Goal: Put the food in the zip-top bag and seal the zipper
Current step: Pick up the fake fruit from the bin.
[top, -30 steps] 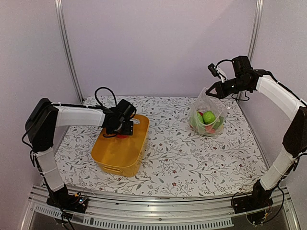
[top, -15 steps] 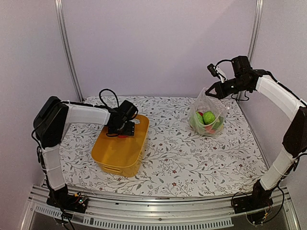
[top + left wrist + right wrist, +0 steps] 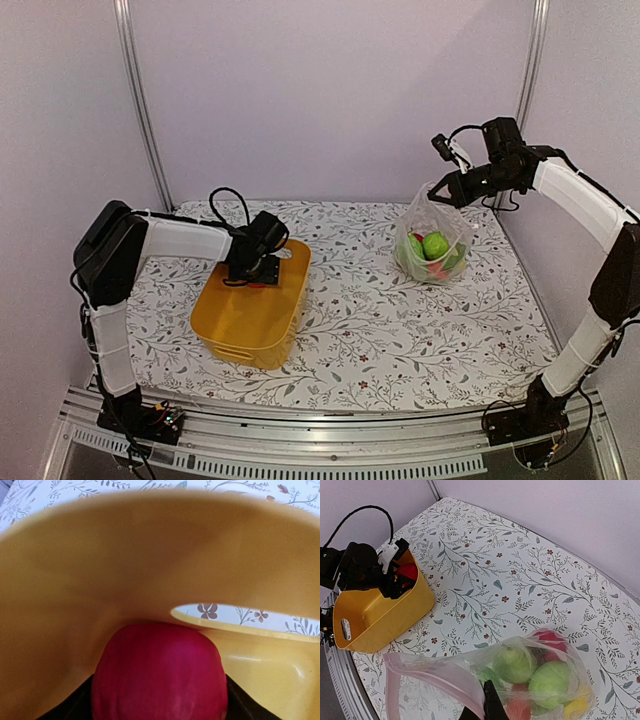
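Observation:
Down inside the yellow basket (image 3: 250, 315), my left gripper (image 3: 262, 270) has a red apple (image 3: 160, 675) between its fingers. Both dark fingers (image 3: 75, 705) press against the apple's sides, and the apple rests against the basket's end wall near the handle slot (image 3: 240, 617). At the back right, my right gripper (image 3: 438, 197) is shut on the top edge of the zip-top bag (image 3: 432, 245) and holds it up with the mouth open. Inside the bag lie green fruits (image 3: 512, 664), red pieces (image 3: 547, 637) and a bit of yellow. The pinkish zipper (image 3: 435, 672) runs along the mouth edge beside my right gripper (image 3: 487, 702).
The table (image 3: 370, 320) has a floral cloth. Metal frame posts (image 3: 140, 110) stand at the back corners in front of plain walls. The basket (image 3: 375, 615) sits left of centre, a good stretch of cloth away from the bag.
My left arm pushed a little deeper into the basket and its jaws narrowed onto the red apple. The right arm and the bag have not moved.

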Controlling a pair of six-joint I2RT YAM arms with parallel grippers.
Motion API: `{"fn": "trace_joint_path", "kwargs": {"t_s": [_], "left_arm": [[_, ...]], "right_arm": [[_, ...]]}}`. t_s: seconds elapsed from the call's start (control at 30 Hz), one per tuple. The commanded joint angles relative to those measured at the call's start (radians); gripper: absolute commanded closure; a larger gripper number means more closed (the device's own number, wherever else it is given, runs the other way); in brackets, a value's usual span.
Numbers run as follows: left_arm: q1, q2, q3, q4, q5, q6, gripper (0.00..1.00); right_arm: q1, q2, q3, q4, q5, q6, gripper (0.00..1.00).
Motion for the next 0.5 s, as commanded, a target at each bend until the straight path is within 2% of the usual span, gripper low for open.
{"fn": "trace_joint_path", "kwargs": {"t_s": [0.0,0.47], "left_arm": [[0.009,-0.044,-0.003,0.001,0.014,0.008,0.28],[-0.059,-0.171,-0.002,-0.079,-0.037,-0.01,0.31]], "right_arm": [[0.007,0.012,-0.016,-0.01,0.002,-0.008,1.0],[0.026,0.009,-0.019,-0.011,0.029,-0.018,1.0]]}}
